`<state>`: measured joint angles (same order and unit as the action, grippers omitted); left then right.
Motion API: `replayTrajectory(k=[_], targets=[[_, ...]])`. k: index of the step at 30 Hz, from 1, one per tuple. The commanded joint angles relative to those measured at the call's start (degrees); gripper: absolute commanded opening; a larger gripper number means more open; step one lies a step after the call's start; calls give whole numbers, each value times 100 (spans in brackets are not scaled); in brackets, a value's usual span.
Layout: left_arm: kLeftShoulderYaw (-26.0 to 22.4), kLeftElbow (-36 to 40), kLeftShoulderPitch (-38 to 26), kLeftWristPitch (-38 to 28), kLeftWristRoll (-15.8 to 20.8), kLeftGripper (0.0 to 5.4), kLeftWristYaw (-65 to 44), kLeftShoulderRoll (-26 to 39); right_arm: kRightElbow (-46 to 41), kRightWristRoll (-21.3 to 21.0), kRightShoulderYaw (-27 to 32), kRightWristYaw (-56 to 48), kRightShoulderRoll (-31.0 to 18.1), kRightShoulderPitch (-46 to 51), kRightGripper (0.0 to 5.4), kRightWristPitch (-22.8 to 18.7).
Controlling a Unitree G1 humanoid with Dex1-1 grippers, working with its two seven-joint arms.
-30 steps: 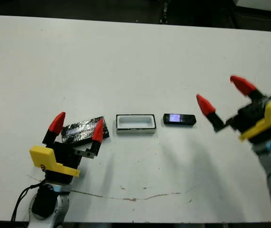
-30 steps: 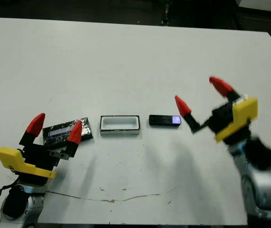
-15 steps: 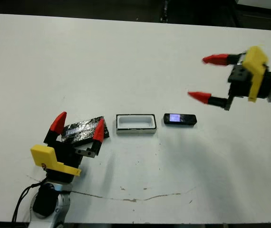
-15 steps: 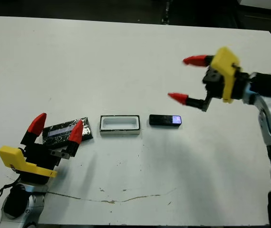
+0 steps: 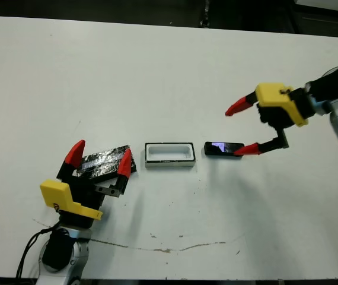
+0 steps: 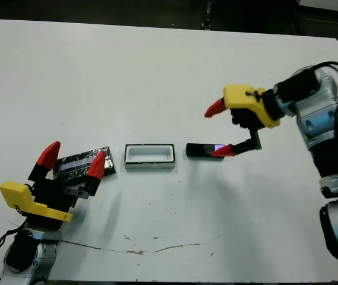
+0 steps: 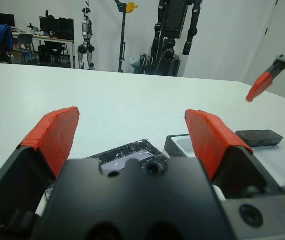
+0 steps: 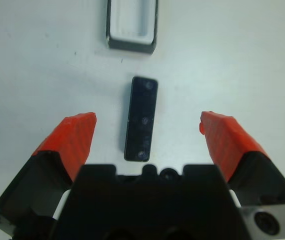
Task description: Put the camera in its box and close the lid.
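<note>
The camera (image 5: 223, 148), a slim black bar with a bluish glint, lies flat on the table just right of the box (image 5: 169, 154), a small white-lined tray with a dark rim. My right gripper (image 5: 235, 132) is open and points left over the camera's right end. In the right wrist view the camera (image 8: 141, 118) lies lengthwise between the two spread fingers, with the box (image 8: 132, 25) beyond it. The lid (image 5: 101, 161), a glossy speckled black panel, lies left of the box. My left gripper (image 5: 101, 151) is open, with its fingers on either side of the lid.
A thin brown mark (image 5: 169, 246) runs along the table near its front edge. The table's far edge (image 5: 169, 21) meets a dark floor. In the left wrist view, stands and humanoid figures (image 7: 175, 30) show beyond the table.
My right arm has swung in from the right and lowered, turning so its open fingers now straddle the camera's right end. The left gripper, lid, box and camera have stayed put.
</note>
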<state>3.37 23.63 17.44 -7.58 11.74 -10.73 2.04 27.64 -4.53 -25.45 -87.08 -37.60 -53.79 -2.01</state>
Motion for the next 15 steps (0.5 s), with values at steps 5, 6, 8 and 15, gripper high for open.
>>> replayTrajectory(k=[5, 6, 8, 15], targets=[[4, -55, 78, 10, -6, 539, 10, -1, 212, -299, -16, 315, 224, 9, 540, 82], [7, -49, 83, 19, 7, 539, 5, -1, 264, -317, 3, 389, 265, 37, 540, 183], [11, -46, 93, 15, -25, 539, 8, 12, 329, -389, 2, 550, 316, 78, 540, 281], [14, -14, 103, 63, -23, 539, 3, 37, 688, -466, 63, 886, 417, 162, 540, 941]])
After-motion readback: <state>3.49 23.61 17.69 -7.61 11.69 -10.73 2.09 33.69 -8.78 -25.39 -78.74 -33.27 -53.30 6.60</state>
